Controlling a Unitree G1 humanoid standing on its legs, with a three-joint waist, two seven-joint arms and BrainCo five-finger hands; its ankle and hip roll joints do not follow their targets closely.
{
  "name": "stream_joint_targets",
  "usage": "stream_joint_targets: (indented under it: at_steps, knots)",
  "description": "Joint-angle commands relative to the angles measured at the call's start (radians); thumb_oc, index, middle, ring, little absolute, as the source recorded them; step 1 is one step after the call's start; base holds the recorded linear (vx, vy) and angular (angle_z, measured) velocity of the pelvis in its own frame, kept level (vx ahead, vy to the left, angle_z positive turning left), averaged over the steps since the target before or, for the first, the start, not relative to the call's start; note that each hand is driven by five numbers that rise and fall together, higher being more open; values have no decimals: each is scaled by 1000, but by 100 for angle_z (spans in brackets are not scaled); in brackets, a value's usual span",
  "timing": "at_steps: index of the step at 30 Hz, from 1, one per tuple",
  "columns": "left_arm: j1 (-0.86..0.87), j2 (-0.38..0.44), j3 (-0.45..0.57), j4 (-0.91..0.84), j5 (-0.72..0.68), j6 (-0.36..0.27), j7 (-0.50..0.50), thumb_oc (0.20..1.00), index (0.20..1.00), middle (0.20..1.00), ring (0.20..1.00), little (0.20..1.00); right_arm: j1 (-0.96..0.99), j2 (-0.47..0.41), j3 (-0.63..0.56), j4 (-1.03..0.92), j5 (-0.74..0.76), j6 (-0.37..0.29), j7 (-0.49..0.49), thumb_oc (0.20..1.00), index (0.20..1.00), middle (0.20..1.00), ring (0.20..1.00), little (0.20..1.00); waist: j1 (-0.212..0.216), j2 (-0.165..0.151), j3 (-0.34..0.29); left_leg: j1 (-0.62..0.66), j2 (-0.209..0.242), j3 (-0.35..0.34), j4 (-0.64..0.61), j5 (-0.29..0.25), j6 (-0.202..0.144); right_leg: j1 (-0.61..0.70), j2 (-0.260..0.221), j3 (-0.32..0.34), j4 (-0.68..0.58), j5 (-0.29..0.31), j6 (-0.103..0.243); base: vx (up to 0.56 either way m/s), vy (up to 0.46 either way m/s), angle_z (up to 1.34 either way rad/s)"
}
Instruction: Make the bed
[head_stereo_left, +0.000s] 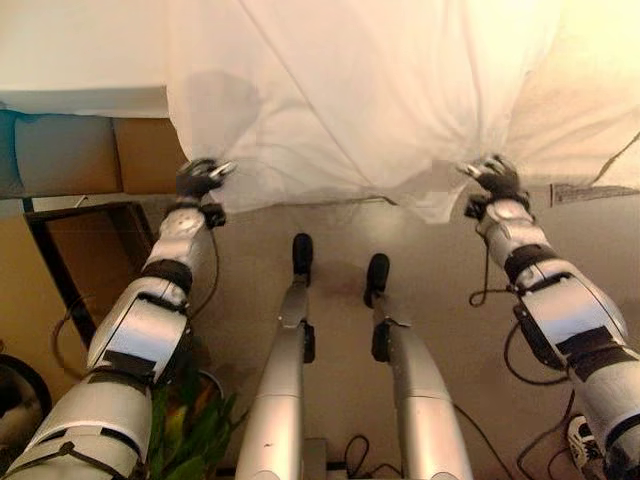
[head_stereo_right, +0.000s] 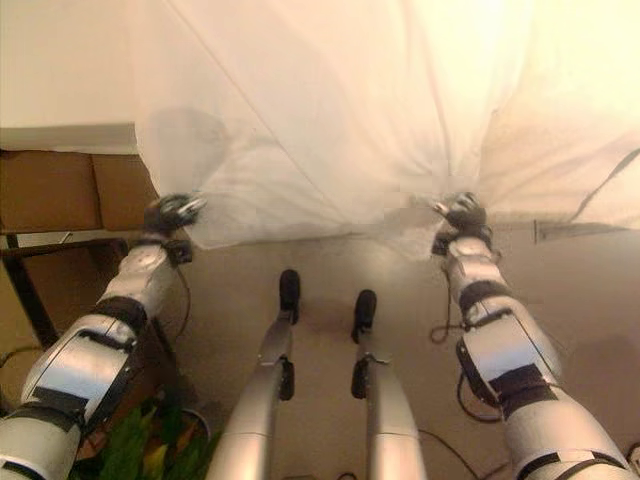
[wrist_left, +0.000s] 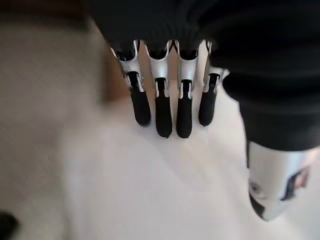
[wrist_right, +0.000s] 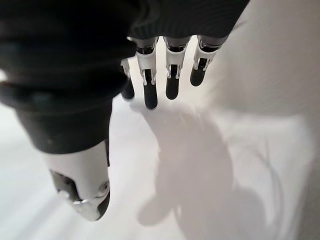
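Hands: left hand (head_stereo_left: 200, 178) and right hand (head_stereo_left: 494, 177) are moving fast at the sheet's (head_stereo_left: 340, 100) hanging edge, gripping nothing; both should pinch it evenly before pulling.

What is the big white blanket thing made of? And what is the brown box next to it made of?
The white sheet looks like thin woven cloth, matte: it creases and droops softly over the bed's edge, where the left hand and right hand meet it. The brown box looks like cardboard, flat and dull with a seam, though painted wood can't be ruled out.
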Motion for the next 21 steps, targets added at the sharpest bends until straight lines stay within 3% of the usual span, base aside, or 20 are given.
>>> stream_joint_targets:
  at_steps: [1,2,3,5,6,7,12,14,18,21]
  knots:
    - [40,48,97,54,38,-34,45,1000,1000,1000,1000,1000,34,-80,-78,4,-23,-43,-59,1000,1000,1000,1000,1000,13,-20,55,50,-45,49,181,-235,-31,114,-19,5,-152,94,87,-16,52,-5]
    - [45,47,97,51,39,-35,45,1000,1000,1000,1000,1000,40,-80,-79,1,-24,-44,-60,1000,1000,1000,1000,1000,11,-22,56,36,-47,60,183,-210,-25,103,-25,-4,-155,116,79,-13,62,-5]
    - [74,48,121,49,37,-40,52,1000,1000,1000,1000,1000,67,-87,-106,-11,-21,-55,-74,1000,1000,1000,1000,1000,13,-21,51,52,-44,55,184,-239,-30,117,-20,6,-158,99,90,-12,51,-5]
    - [132,46,161,27,32,-57,75,1000,1000,1000,1000,1000,121,-104,-159,-45,-32,-79,-116,1000,1000,1000,1000,1000,10,-23,56,46,-45,76,192,-218,-22,114,-28,-2,-168,129,91,-20,69,-8]
    - [157,41,178,8,32,-66,85,1000,1000,1000,1000,1000,146,-108,-187,-66,-32,-92,-137,1000,1000,1000,1000,1000,15,-21,48,60,-42,72,192,-245,-26,126,-24,8,-172,115,102,-90,68,-11]
    - [183,32,196,-5,25,-77,92,1000,1000,1000,1000,1000,166,-117,-220,-78,-26,-109,-159,1000,1000,1000,1000,1000,12,-22,54,52,-43,92,200,-225,-20,120,-31,-3,-174,136,99,46,80,-21]
    - [300,-27,238,-79,26,-105,124,1000,1000,1000,1000,1000,277,-91,-272,-185,-75,-141,-209,1000,1000,1000,1000,1000,18,-27,42,89,-32,109,238,-279,-11,142,-28,29,-149,116,115,-8,77,-22]
    - [325,-44,237,-82,37,-101,113,1000,1000,1000,1000,1000,305,-83,-273,-178,-78,-133,-180,1000,1000,1000,1000,1000,17,-29,40,104,-28,113,248,-283,-8,150,-29,32,-137,113,114,-21,25,-17]
    - [407,-100,229,-94,72,-85,60,1000,1000,1000,1000,1000,423,5,-219,-187,-36,-111,-14,1000,1000,1000,1000,1000,15,-37,40,186,-29,120,236,-281,-3,224,-29,36,-134,108,109,-12,7,-4]
    - [466,-154,210,-53,134,-53,5,1000,1000,1000,1000,1000,517,60,-180,-175,-87,-80,52,1000,1000,1000,1000,1000,15,-37,25,278,-34,111,201,-267,-2,305,-32,29,-131,89,101,8,-49,-3]
